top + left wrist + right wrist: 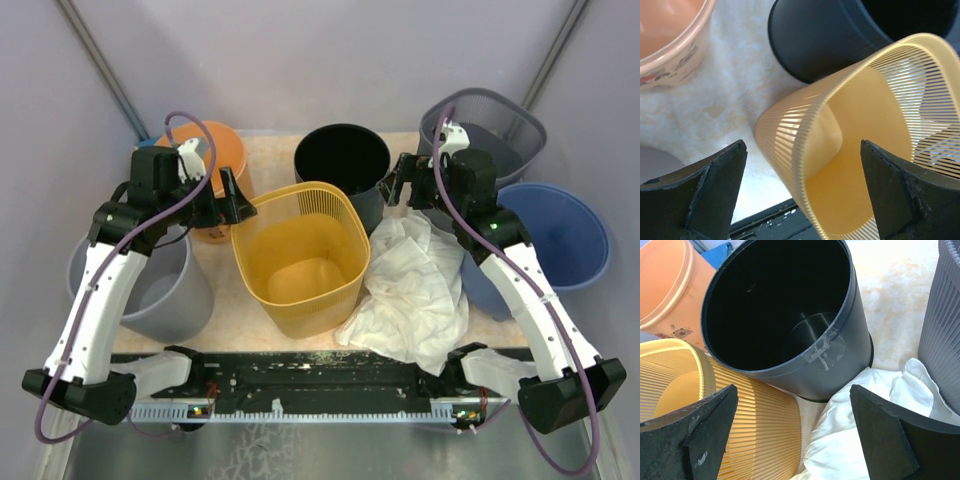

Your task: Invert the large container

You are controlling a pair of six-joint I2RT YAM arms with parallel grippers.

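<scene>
- Here, the yellow bin (298, 255) stood upright, mouth up.
- Left gripper (236, 198), spread wide, hung by its left rim.
- Right gripper (402, 183), likewise spread, faced the black bin (342, 160).

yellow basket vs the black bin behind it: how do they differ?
Walls: the yellow basket has see-through slats; the black bin is solid.
Mouth: the yellow basket's is a rounded square and looks wider in the top view; the black bin's is round.
Marks: the black bin has a tape patch on its side; none shows on the yellow basket.
Both stand upright, open end up, empty.
</scene>
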